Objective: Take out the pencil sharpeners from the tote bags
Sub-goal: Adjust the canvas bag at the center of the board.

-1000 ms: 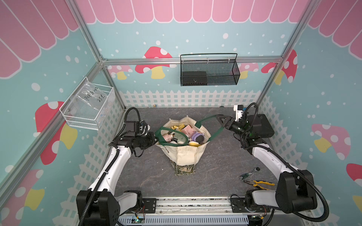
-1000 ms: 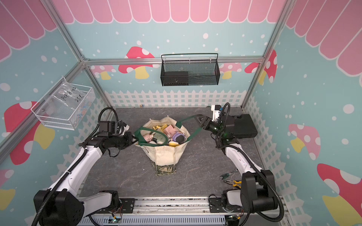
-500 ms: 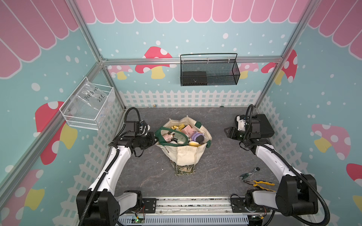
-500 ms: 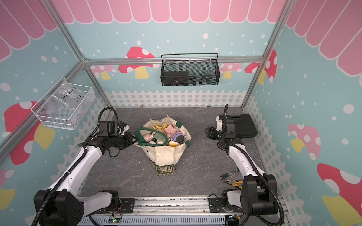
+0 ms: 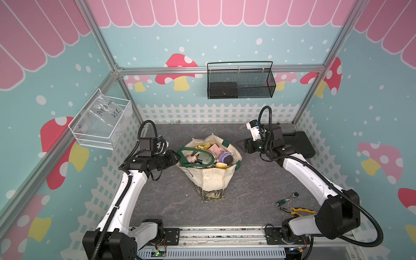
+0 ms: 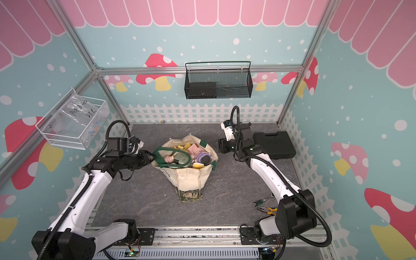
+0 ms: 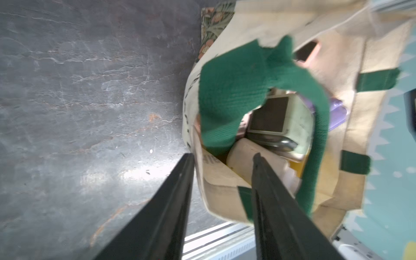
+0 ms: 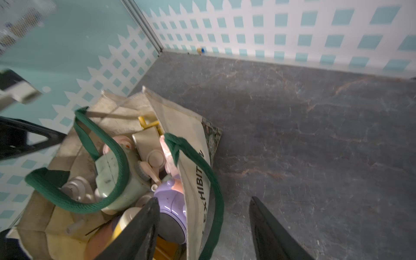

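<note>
Cream canvas tote bag (image 5: 211,177): full.
Pastel plastic pencil sharpeners (image 5: 213,149): none out yet.
Left claw (image 7: 222,156): spread astride bag rim.
Right claw (image 8: 203,199): spread, empty.

L arm (image 5: 132,186): white tubes, black joints, big black base.
R arm (image 5: 302,170): same white & black, tiny green light nr wrist.
Cables (image 5: 380,229): black bumpy hoses.
Fingers (image 7: 162,213): long, thin, black, pointy.

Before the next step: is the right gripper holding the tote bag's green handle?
No, in a top view the right gripper stands open, apart from the tote bag, whose green handle hangs loose at its rim.
</note>
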You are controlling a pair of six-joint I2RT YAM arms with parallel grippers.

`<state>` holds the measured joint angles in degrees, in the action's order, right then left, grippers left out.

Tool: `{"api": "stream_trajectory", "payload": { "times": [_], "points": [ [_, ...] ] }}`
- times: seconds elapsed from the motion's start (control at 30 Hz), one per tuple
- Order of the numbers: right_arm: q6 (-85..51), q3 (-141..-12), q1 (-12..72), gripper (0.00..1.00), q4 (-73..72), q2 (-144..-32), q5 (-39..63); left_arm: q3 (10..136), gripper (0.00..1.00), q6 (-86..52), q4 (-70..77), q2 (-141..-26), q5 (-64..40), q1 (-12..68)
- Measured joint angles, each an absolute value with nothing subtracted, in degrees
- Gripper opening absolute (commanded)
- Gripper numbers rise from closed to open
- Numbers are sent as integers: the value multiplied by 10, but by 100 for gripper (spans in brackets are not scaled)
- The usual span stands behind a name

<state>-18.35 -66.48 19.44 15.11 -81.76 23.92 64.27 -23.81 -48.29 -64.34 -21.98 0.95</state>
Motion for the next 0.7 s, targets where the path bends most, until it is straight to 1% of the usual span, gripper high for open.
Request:
{"api": "stream_trajectory", "payload": {
  "times": [0.03,0.13,0.27,0.37,0.43,0.5,0.6,0.7],
  "points": [
    [-180,-663,197,64,160,-824,236,666,60,-236,-496,-635,-205,9],
    [-173,-662,204,63,177,-836,232,726,62,-233,-524,-607,-180,9],
    [-171,-652,207,63,173,-835,232,770,61,-255,-529,-596,-202,27],
    [-172,-642,207,63,167,-835,234,771,62,-288,-512,-619,-213,94],
    [-172,-637,207,63,165,-835,238,770,62,-315,-490,-654,-217,145],
    [-174,-635,207,63,161,-835,242,761,64,-339,-465,-690,-216,180],
    [-176,-633,207,63,156,-835,247,743,66,-369,-439,-732,-202,214],
    [-177,-630,207,63,153,-835,251,727,69,-391,-426,-754,-181,230]
  ]
}}
